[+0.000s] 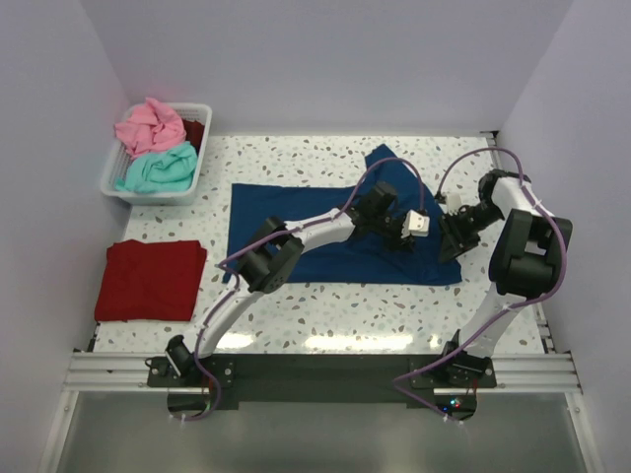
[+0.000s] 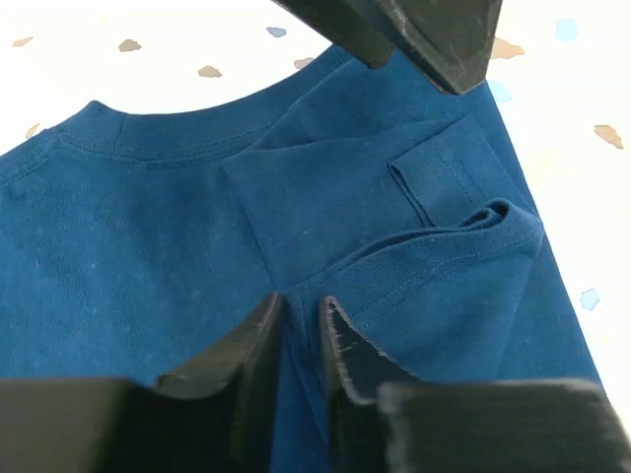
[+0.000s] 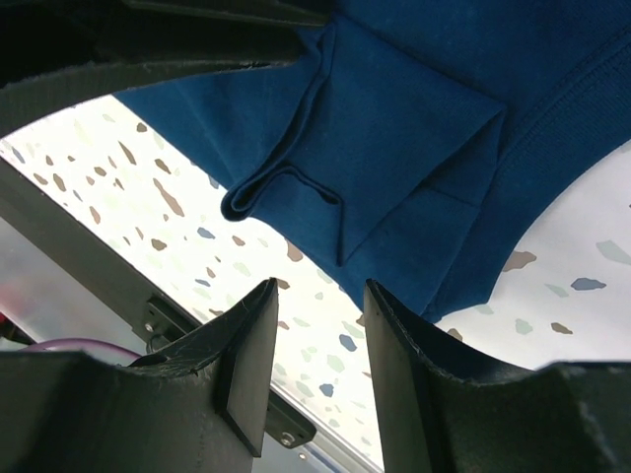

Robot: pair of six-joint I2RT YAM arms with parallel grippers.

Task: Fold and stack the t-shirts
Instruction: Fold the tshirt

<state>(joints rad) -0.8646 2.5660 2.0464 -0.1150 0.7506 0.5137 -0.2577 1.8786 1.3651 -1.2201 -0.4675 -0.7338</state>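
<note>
- Middle of the worktop (image 1: 325, 307), and the navy t-shirt (image 1: 296, 205) is spread out flat and crosswise, with one sleeve (image 1: 385, 163) poking toward the far wall.
- Both arms are working over its right-hand end, and the two hands sit close together there.
- Left hand (image 2: 301, 302): it reaches right across the shirt and sits low over the blue cloth, just on the near side of the collar (image 2: 148, 138).
- Its fingers (image 2: 258, 345) stand at a narrow slit with blue showing through it. Whether any cloth is actually nipped between them, I cannot tell.
- Just beyond those fingertips, a hemmed flap (image 2: 473, 222) of the shirt is bunched into a small doubled-over fold near the edge of the cloth.
- Right hand (image 3: 317, 290): the jaws are moderately apart, speckled worktop shows between them, and nothing is held.
- It sits at the shirt's edge, with folded navy cloth just ahead of its tips.
- On the left, near side, the dark red t-shirt (image 1: 150, 281) lies folded into a neat rectangle, well apart from the navy one.
- In the far left corner is the white basket (image 1: 148, 196). The pink t-shirt (image 1: 148, 126) is crumpled at its far end and the teal t-shirt (image 1: 158, 169) at its near end, the two touching.
</note>
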